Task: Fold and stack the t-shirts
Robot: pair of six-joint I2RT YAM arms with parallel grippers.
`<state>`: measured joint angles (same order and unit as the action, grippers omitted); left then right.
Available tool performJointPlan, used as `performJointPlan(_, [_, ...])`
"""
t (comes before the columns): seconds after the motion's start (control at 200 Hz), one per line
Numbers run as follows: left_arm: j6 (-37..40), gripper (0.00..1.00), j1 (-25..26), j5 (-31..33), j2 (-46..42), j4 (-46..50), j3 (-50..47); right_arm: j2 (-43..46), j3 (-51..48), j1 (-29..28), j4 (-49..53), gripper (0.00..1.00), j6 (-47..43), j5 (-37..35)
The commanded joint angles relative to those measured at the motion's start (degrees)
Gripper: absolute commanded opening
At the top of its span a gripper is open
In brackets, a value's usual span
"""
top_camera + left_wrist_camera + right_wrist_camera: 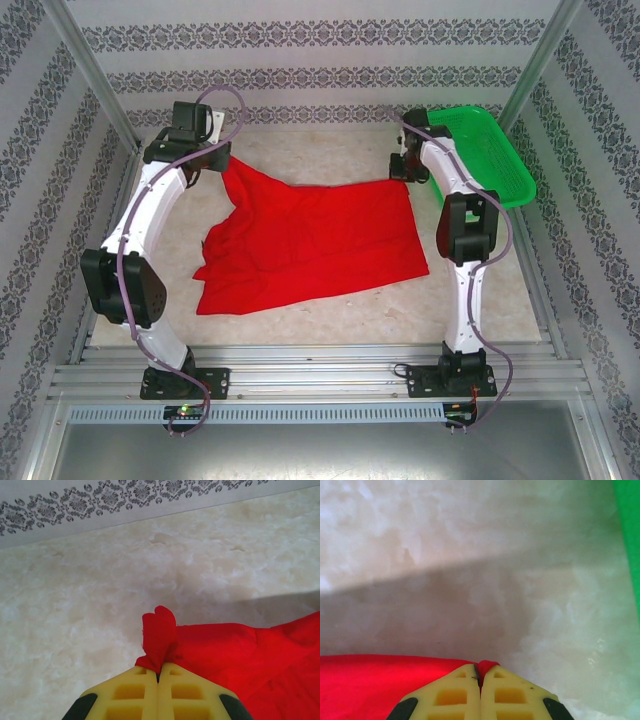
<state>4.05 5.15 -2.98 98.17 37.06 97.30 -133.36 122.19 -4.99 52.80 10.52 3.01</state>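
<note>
Yellow fingers [135, 695] of the left tool [158, 672] sit closest to my wrist camera, jaws pressed together on a small tuft of red cloth that sticks up past their tips. The right tool [480, 672] is likewise closed, nipping a red corner at the very edge of the fabric.

Largest first: the pale marbled table [330, 330] carries everything. On it lies the t-shirt [310, 240], plain red side up, with no print that I can see. Its far edge runs from one tool to the other, so its long axis lies across, left tool [215, 160] to right tool [405, 165], and the body spreads away from both tools toward the arm bases. Each arm already has its own corner, so neither needs to reach. Below the left tool the cloth is bunched and doubled over; below the right tool it lies flatter.

The green basket [480, 150] stands just beside the right tool on its outer side, a green strip [627, 530] at the margin of that wrist view.

My judgement is that the coming move turns on keeping that far edge taut between the tools while drawing it over the body. The basket wall is the only obstacle, and only to an outward swing of the right arm.
</note>
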Motion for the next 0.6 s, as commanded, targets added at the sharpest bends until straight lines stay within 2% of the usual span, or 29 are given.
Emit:
performJointPlan(0.0, [2.93,0.00,-1.06,-2.09,-3.52,-4.32,-1.57,2.74,-1.64,0.46,-2.59,0.00,0.16,2.15])
performJointPlan(0.32, [-0.41,0.00,-2.69,-7.75,-6.96,-8.70,-6.48,4.79,-6.68,0.60,-4.01,0.00,-0.16,4.52])
performJointPlan(0.595, [-6.43,0.00,-2.55,-12.63,-11.14,-9.11,-13.19,14.44,-25.78,-0.33,-10.82,0.00,2.46,7.74])
